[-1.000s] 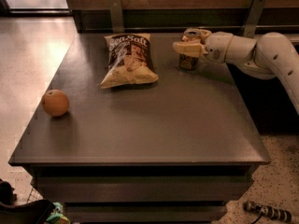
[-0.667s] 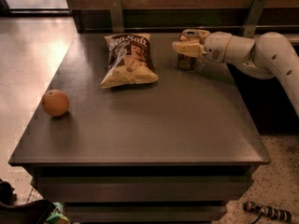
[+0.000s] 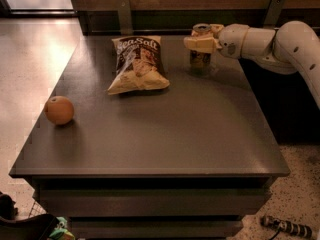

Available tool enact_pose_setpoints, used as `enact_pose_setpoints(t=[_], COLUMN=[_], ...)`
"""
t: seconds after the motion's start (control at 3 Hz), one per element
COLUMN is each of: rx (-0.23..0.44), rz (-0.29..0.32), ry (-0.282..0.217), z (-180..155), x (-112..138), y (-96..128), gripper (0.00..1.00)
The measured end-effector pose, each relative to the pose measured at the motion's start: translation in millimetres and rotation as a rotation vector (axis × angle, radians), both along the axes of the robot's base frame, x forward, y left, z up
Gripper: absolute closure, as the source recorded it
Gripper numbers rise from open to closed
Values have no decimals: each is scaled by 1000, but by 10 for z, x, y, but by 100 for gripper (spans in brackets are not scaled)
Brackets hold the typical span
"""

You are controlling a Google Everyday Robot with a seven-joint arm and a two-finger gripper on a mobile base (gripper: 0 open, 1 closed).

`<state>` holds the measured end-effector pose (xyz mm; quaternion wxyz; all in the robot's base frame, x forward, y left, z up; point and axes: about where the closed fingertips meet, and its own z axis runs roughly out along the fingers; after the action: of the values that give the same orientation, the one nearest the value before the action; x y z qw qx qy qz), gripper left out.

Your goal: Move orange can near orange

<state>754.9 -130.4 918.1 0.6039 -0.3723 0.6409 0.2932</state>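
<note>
The orange can (image 3: 200, 59), orange-brown with a silver top, is upright at the table's far right. My gripper (image 3: 204, 38) reaches in from the right, and its cream fingers (image 3: 198, 44) close around the can's upper part. The can's base is at or just above the table top. The orange (image 3: 59, 110) lies near the table's left edge, far from the can and the gripper.
A sea salt chip bag (image 3: 137, 64) lies flat at the far middle of the dark table (image 3: 190, 129), between the can and the orange. A wooden wall with metal brackets (image 3: 123, 14) runs behind the table. The floor shows on the left and right sides.
My gripper and the can have shifted slightly up. The orange and the chip bag have not moved.
</note>
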Motion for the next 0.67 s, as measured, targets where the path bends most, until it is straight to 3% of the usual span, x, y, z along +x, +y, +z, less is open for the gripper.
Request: enact_pose_setpoints(t=[0.33,0.67], rx=[-23,-40], rz=[-25,-26], ry=[-4,-20], z=[418,889], x=[-231,-804], y=[5,217], gripper=[100,100])
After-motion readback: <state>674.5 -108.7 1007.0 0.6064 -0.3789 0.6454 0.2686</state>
